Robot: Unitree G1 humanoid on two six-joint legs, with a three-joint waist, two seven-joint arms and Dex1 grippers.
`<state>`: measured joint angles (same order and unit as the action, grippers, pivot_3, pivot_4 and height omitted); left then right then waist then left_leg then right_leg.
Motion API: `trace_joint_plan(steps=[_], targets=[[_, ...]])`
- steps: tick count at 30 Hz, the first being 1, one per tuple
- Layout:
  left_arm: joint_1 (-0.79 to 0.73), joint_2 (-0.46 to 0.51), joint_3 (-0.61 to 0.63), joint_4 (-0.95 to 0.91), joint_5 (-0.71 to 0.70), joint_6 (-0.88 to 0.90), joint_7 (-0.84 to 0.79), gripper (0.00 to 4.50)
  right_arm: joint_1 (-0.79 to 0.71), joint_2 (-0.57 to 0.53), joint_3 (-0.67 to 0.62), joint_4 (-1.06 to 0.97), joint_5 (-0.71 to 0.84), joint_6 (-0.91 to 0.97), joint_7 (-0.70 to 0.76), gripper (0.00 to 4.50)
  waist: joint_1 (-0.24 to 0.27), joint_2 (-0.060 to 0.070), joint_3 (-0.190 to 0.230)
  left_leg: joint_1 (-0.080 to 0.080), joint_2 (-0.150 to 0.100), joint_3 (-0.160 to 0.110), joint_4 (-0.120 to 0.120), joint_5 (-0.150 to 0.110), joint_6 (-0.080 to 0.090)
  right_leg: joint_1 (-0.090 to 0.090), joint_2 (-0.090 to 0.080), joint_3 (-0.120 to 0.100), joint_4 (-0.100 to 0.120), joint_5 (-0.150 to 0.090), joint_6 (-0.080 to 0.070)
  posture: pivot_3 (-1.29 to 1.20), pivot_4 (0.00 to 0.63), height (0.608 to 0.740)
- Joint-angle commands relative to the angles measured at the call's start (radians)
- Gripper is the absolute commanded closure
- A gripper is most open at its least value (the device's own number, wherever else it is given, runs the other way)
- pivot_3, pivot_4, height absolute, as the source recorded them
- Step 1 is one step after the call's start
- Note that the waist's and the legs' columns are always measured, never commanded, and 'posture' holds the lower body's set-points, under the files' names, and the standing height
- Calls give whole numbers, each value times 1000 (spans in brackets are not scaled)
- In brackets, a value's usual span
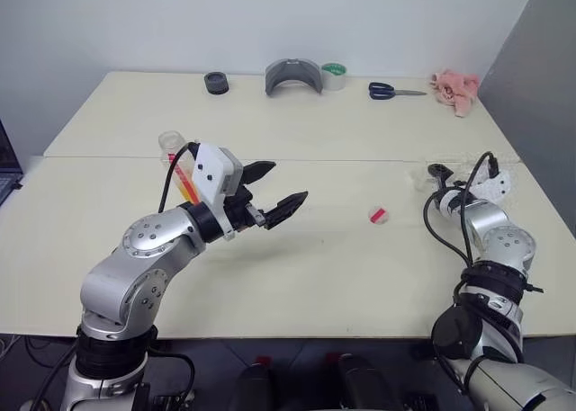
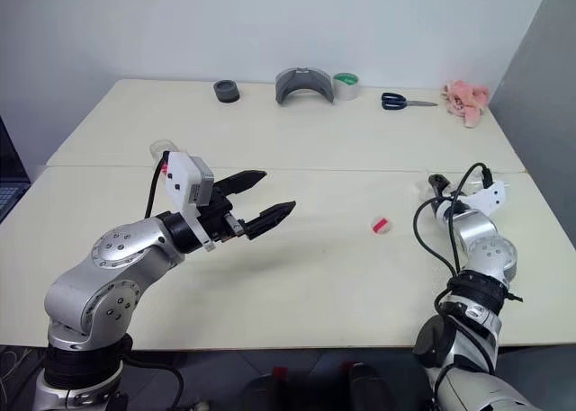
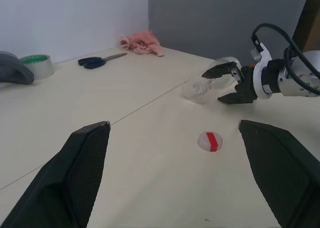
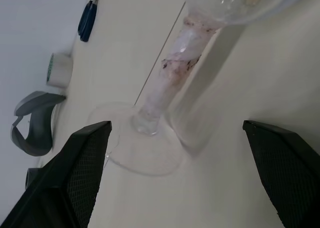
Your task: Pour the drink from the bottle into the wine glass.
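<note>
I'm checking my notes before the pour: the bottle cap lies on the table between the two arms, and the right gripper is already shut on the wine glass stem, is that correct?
Not quite. The cap does lie on the table between the arms, but the right gripper is open. The right wrist view shows its fingers spread either side of the wine glass stem.

The left pincer (image 3: 175,173) gapes wide above the cream desk (image 3: 150,153); beyond a red-striped white cap (image 3: 210,141), the right pincer (image 3: 227,84) flanks a clear stemmed wine glass (image 3: 200,88).

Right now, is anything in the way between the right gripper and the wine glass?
No, nothing visible. The right gripper is open and right at the wine glass, whose stem shows between its fingers with only bare table around.
</note>
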<state>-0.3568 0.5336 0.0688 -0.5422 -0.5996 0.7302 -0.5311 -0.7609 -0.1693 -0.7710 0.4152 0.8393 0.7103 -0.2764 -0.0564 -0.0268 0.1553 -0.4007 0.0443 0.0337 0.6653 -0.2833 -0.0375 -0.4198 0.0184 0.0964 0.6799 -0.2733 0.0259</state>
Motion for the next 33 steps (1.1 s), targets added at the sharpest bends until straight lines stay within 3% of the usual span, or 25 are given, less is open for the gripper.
trace_joint_plan(steps=[1, 18, 29, 33], targets=[[-3, 0, 6, -27, 4, -21, 7, 27, -50, -46, 13, 67, -21, -79, 34, 0, -1, 0, 0, 0, 0, 0, 0, 0, 0, 0, 0, 0, 0, 0, 0, 0, 150, 740], [-8, 7, 3, -21, 15, -24, -7, 27, -240, -187, 52, 620, -140, -389, 186, 0, -2, 0, 0, 0, 0, 0, 0, 0, 0, 1, 0, 0, 0, 0, 0, 0, 150, 740], [-27, 10, -5, 0, 24, -28, -20, 27, -296, -219, 32, 791, -150, -467, 205, 0, -2, 0, 0, 1, 0, 0, 0, 0, 0, 2, 0, 0, -1, 0, 0, 0, 150, 740], [-27, 13, -2, 0, 26, -28, -19, 0, -298, -216, 22, 803, -140, -474, 206, 923, -2, 0, 0, 1, 0, 0, 1, 0, 0, 2, 0, 0, -1, 0, 0, 0, 150, 740]])
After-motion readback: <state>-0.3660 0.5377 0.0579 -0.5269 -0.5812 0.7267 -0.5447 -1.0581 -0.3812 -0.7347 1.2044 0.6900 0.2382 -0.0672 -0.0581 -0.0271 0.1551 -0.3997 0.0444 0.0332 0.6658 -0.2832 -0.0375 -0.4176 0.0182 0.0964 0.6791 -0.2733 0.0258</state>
